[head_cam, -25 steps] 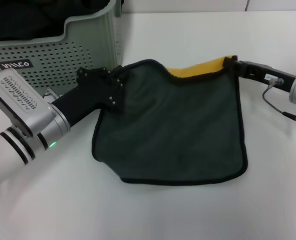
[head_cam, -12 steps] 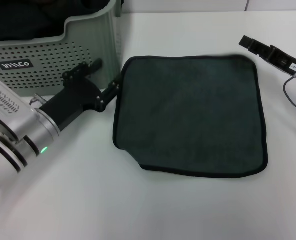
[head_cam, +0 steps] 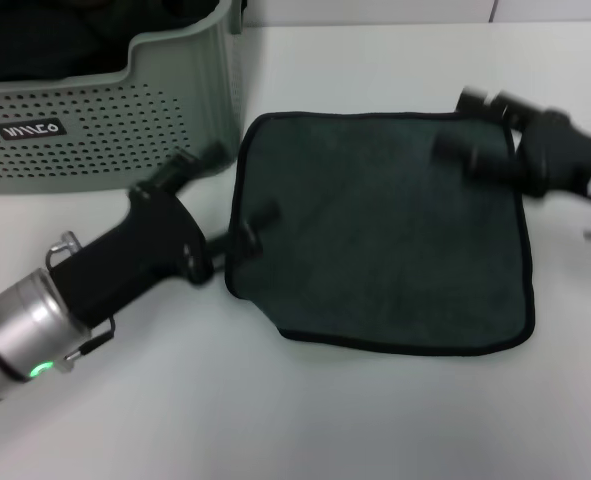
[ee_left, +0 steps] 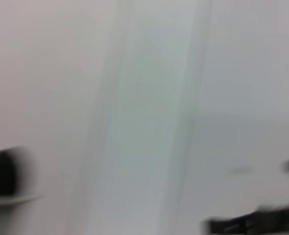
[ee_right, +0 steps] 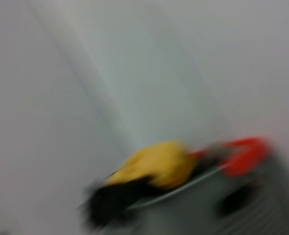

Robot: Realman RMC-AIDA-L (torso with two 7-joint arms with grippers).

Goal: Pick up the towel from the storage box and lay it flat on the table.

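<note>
Towel [head_cam: 380, 230] flat on table [head_cam: 375, 420], storage box [head_cam: 115, 110] at 10 o'clock. Left gripper [head_cam: 225, 190] and right gripper [head_cam: 465, 125] over towel edges, both with fingers apart.

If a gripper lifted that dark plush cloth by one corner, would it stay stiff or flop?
The dark grey-green plush towel with the black bound edge would probably flop: it lies flat, hugging the white table. Likely light, being thin. Its pile probably grips rather than slips.

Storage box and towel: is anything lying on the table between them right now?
In the head view, only a narrow strip of bare table separates the storage box from the towel; the left gripper, open, hangs over its near end.
</note>
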